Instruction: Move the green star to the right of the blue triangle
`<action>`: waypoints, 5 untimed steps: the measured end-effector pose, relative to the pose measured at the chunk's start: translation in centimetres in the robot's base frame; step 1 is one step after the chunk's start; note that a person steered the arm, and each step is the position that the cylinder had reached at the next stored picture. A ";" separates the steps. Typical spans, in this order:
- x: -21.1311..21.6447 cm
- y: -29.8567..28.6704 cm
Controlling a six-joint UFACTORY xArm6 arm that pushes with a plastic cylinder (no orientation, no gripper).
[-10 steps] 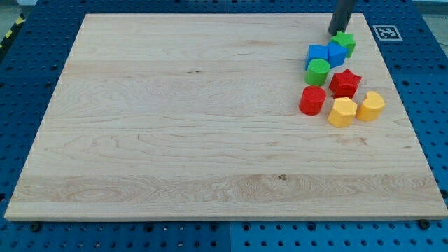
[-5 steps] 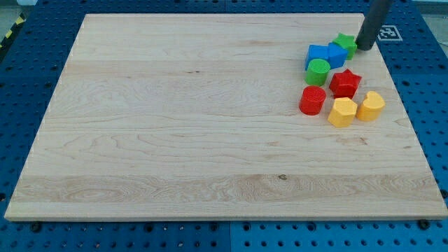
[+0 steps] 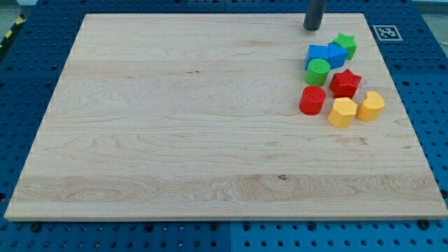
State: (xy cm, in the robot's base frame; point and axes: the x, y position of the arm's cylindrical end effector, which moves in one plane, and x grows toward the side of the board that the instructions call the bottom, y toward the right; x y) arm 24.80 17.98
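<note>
The green star (image 3: 346,44) lies near the board's top right, touching the upper right side of a blue block (image 3: 337,54), likely the blue triangle. A second blue block (image 3: 318,53) sits just left of it. My tip (image 3: 312,28) is on the board above and to the left of the blue blocks, apart from them and well left of the green star.
A green cylinder (image 3: 318,71), red star (image 3: 345,83), red cylinder (image 3: 313,100) and two yellow blocks (image 3: 342,112) (image 3: 371,106) cluster below the blue blocks. The wooden board (image 3: 175,126) lies on a blue perforated table. A marker tag (image 3: 385,32) sits past the top right corner.
My tip went from above the green star to its right side, then swung left to the spot above the blue blocks. The green star barely shifted.
</note>
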 end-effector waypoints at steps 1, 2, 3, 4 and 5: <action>0.8 0.3; 0.8 0.3; 1.2 0.5; 1.2 0.5; 1.5 0.5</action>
State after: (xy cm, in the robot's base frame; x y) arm 26.27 18.44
